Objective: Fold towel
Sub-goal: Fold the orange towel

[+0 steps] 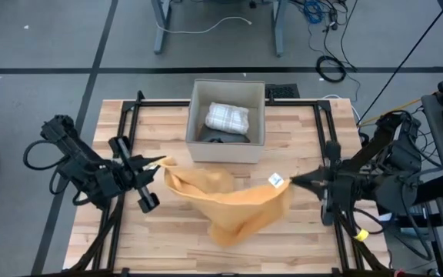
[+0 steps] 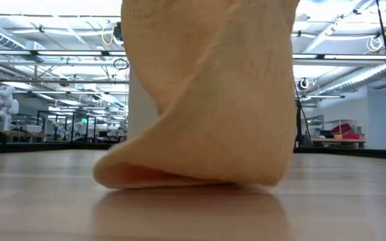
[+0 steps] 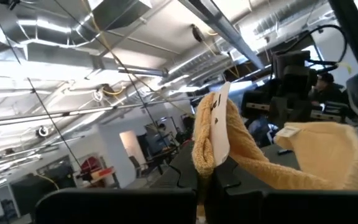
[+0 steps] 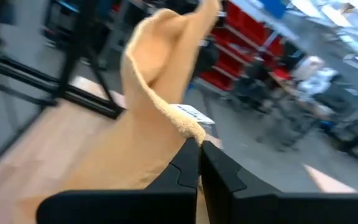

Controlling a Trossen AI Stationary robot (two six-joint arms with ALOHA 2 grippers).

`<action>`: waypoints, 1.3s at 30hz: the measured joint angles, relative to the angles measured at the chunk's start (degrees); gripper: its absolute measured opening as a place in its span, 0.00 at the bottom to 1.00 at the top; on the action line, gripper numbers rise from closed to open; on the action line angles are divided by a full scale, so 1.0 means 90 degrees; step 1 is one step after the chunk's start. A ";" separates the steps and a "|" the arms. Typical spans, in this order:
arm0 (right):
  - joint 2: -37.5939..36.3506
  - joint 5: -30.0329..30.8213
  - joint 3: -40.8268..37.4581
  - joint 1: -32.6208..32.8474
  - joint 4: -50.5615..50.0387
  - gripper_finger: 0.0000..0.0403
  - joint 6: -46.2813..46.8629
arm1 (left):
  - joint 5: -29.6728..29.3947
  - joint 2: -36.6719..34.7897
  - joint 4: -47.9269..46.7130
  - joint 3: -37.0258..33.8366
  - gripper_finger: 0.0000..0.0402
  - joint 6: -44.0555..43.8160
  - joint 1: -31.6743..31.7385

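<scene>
The towel (image 1: 229, 201) was held up between the two arms, one corner pinched in the closed left pincer (image 1: 158, 162) and the opposite corner, the one with the white tag (image 1: 275, 180), pinched in the closed right pincer (image 1: 292, 182). In the high view the cloth sagged between them in a slack, twisted sling, and in the low view its lowest fold was seen resting on the tabletop (image 1: 129, 231), in front of the box (image 1: 227, 121) that held another folded cloth (image 1: 228, 117). The wrist views showed only a small bite of hem in each pincer, so the grips were judged thin and likely to slip under a sharp pull. The step in hand was taken to be the spreading of the cloth before a fold. It was judged best done by the two pincers being drawn apart slowly and evenly until the top edge ran straight and the twist fell out, with both kept at one height so that the hanging part would drop square. The cloth could then be laid forward onto the bare wood, bottom edge first, well clear of the box, so that no crease would be trapped under it. A pull by one arm alone was thought likely to drag the heap sideways.
</scene>
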 joint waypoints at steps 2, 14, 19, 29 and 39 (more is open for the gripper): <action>-0.0034 0.0373 0.0000 0.0000 -0.0008 0.00 -0.0199 | 0.0002 -0.0002 0.0025 0.0001 0.00 0.0000 0.0143; -0.0074 0.3524 0.0097 -0.0143 0.0980 0.00 -0.3238 | 0.1788 -0.0041 0.1536 0.0001 0.00 0.1108 0.1607; -0.0108 0.3409 0.0104 -0.0131 0.2290 0.00 -0.4259 | 0.3260 -0.0259 0.1815 -0.0001 0.00 0.0591 0.1662; -0.0504 -0.0491 0.0104 0.0107 0.2495 0.00 -0.2905 | 0.3599 -0.0370 0.0564 0.0000 0.00 -0.0931 0.0934; -0.0606 -0.2854 0.0102 0.0107 0.1508 0.00 -0.1083 | 0.5112 -0.0363 -0.1080 -0.0001 0.00 -0.2766 0.0321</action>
